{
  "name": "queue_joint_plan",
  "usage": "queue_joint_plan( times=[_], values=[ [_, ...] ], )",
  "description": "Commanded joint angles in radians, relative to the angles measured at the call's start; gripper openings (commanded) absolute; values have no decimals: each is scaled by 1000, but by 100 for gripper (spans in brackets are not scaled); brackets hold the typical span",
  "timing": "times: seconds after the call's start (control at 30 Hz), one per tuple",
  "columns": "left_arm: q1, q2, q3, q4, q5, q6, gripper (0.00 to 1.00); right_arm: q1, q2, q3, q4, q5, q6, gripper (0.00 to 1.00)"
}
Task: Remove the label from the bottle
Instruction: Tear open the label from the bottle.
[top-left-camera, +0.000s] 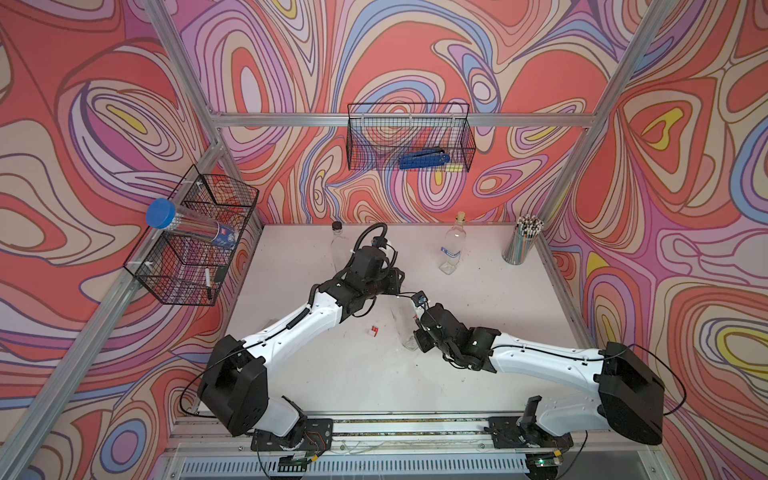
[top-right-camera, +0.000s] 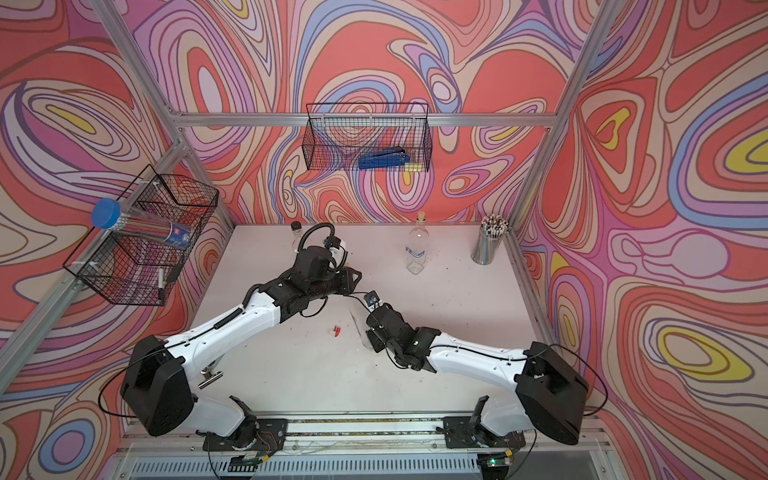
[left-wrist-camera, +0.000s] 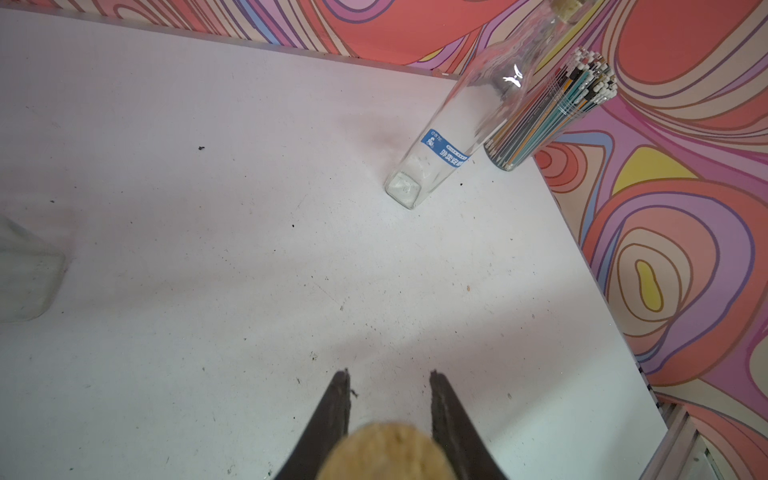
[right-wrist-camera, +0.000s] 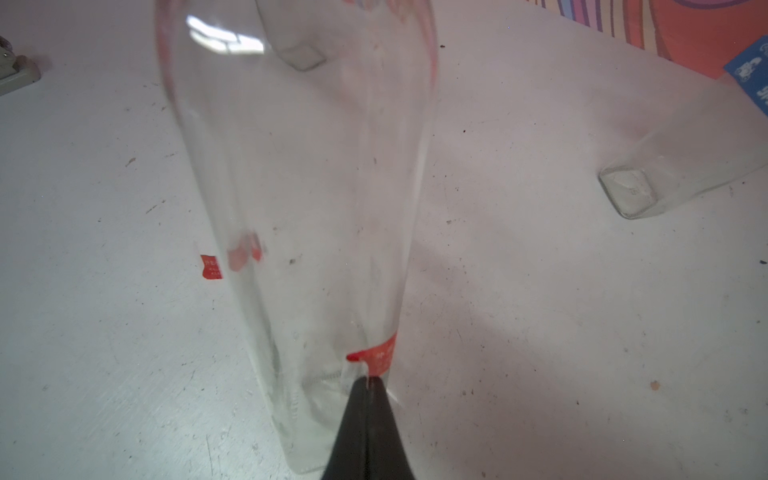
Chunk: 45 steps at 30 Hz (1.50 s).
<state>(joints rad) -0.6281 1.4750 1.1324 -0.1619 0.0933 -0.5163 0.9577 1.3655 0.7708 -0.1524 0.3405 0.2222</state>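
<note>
A clear glass bottle (right-wrist-camera: 299, 208) stands tilted at mid-table, faint in both top views (top-left-camera: 405, 324) (top-right-camera: 358, 328). My left gripper (left-wrist-camera: 388, 374) is shut on its top, and the tan cork (left-wrist-camera: 388, 451) sits between the two dark fingers. My right gripper (right-wrist-camera: 368, 380) is shut on the torn edge of the red label (right-wrist-camera: 380, 353), low on the bottle's side near its base. A torn-off red label piece (right-wrist-camera: 211, 267) lies on the white table to the left of the bottle (top-left-camera: 373, 331) (top-right-camera: 336, 331).
A second bottle with a blue label (top-left-camera: 451, 249) (left-wrist-camera: 444, 149) stands at the back right beside a cup of pencils (top-left-camera: 521, 241). A black-capped bottle (top-left-camera: 337, 245) stands behind the left arm. Wire baskets (top-left-camera: 195, 241) (top-left-camera: 411, 137) hang on the walls.
</note>
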Motion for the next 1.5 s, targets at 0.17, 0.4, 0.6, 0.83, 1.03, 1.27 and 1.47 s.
queue_joint_plan(
  times=[0.17,0.4,0.6,0.83,1.03,1.27,1.47],
  values=[
    [-1,15,-19,-131,-38,78,0,-14,-25,-8,-9,1,-9,0],
    [-2,12,-23,-131,-42,79,0,-14,-25,-4,-16,-6,-12,0],
    [-1,9,-26,-130,-42,83,0,-14,-28,-1,-19,-3,-17,0],
    [-1,1,-30,-131,-48,90,0,-17,-31,2,-30,7,-23,0],
    [-1,4,-32,-130,-46,91,0,-20,-33,-1,-32,14,-18,0],
    [-1,7,-26,-133,-45,96,0,-33,-37,-1,-33,14,-22,0],
    [-1,8,-26,-136,-44,97,0,-43,-35,1,-33,2,-29,0]
  ],
)
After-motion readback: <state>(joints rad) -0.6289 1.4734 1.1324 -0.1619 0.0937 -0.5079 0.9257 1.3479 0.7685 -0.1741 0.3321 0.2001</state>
